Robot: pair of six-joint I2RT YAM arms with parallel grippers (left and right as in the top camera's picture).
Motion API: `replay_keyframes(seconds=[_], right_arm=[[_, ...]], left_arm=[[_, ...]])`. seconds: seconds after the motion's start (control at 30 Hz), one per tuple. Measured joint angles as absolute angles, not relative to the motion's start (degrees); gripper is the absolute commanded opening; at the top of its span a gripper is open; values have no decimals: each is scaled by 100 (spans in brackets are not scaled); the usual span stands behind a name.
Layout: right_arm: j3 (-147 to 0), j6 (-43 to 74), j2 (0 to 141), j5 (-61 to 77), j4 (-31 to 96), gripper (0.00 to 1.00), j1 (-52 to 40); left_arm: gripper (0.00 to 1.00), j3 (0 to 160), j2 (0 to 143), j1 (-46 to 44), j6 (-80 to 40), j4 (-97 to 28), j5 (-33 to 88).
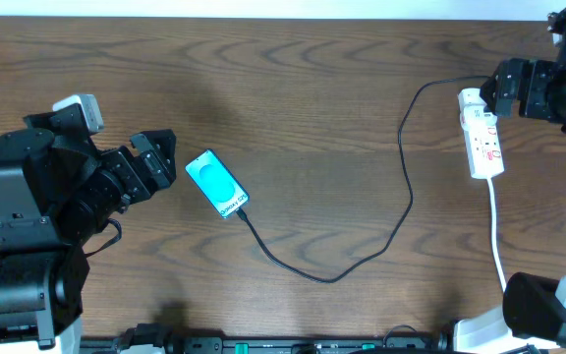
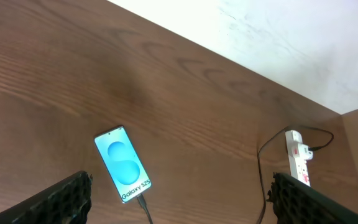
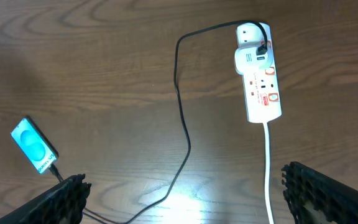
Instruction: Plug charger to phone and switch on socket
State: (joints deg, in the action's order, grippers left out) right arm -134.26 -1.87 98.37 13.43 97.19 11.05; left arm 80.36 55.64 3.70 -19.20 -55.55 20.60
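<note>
Step in hand: I judge the phone end finished, so what is left is switching on the socket.
Phone (image 1: 216, 184): it lies flat on the table (image 1: 312, 88), left of centre in the overhead view, screen up and lit turquoise.
Charger (image 1: 406, 197): the black cable loops from the phone's lower right end across the table up to the socket. Its tip looks seated in the phone, though the joint is too small for me to be sure.
Socket (image 1: 482, 136): the white strip lies lengthways at the right edge of the overhead view, with its cord trailing down the frame. The cable's other end enters a white adapter at the strip's top end.
Switches: I see small red marks along the strip in the right wrist view. I cannot tell which rocker serves the adapter, or whether any is on.
Right gripper (image 1: 496, 90): released and empty, its fingers spread wide at the bottom corners of the wrist view. In the overhead view it hangs by the strip's top end.
Left gripper (image 1: 160, 160): released and empty, just left of the phone without touching it.
How I would press: bring the right fingers together into one blunt tip, centre it over the red rocker nearest the adapter, and come straight down gently.
Watch for: the strip is loose, so a slanted push could slide it and tug the cable at the phone.
</note>
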Motion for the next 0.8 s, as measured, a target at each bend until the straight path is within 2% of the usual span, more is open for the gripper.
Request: replay_keyframes(seconds=[0.8], right_arm=[[-13426, -189, 9837, 1345, 9719, 99, 1105]], left_arm=[[92, 8036, 5564, 370, -1920, -5557, 2060]])
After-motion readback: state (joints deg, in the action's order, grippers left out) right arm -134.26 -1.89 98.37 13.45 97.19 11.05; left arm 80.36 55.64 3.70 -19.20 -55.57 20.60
